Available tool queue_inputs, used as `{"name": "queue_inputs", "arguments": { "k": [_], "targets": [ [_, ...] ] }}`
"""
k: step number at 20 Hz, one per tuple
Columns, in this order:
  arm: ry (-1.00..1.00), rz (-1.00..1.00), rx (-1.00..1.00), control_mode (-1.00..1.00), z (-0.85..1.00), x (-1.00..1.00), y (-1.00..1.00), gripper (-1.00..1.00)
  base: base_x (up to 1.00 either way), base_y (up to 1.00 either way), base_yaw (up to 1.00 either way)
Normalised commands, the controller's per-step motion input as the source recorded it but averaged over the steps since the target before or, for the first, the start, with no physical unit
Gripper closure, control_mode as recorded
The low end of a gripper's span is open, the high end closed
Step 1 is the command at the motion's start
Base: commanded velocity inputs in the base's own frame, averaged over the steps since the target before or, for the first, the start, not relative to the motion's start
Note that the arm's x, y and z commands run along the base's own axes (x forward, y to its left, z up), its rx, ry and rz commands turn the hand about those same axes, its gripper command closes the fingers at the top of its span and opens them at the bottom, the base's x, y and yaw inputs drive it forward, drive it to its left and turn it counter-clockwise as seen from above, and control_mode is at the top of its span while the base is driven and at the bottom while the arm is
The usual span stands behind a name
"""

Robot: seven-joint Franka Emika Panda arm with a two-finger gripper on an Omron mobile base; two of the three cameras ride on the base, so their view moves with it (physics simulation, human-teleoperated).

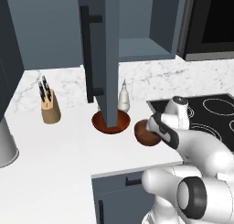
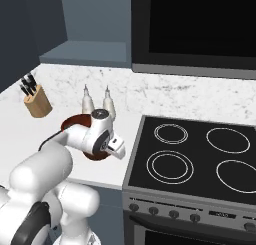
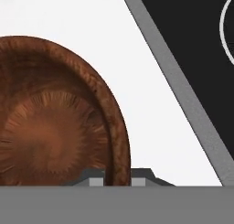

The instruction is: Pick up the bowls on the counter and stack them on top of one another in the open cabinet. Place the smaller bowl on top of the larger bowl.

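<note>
Nearest to us, the hand straddles the rim of the smaller bowl: one fingertip shows inside the wall and one outside, at 6 o'clock in the hand view, but we cannot tell whether the fingers are pressing on it. In the left base view the arm hides the bowl's 3 o'clock side, and in the right base view the wrist covers most of it, leaving a dark sliver. The bowl is dark brown with a radial wood grain on its floor, round, so it has no long axis; it sits upright, mouth up, on the table.

Just beyond it at 10 o'clock sits the larger bowl, glossy reddish-brown, also mouth up, its middle cut by the open cabinet door. Behind stand two pale bottles; the stovetop lies at 3 o'clock and a knife block farther off at 9 o'clock.
</note>
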Motion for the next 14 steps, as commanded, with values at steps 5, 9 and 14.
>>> {"name": "queue_inputs", "arguments": {
  "k": [5, 9, 14],
  "targets": [
    [-0.11, -0.15, 0.00, -1.00, 0.67, 0.05, 0.41, 1.00, 0.00, 0.00, 0.00],
    [-0.03, -0.20, 0.00, -1.00, 0.04, 0.44, 0.65, 1.00, 0.00, 0.00, 0.00],
    [0.00, -0.22, 0.06, -1.00, 0.21, 0.65, 0.67, 1.00, 0.00, 0.00, 0.00]
  ]
}}
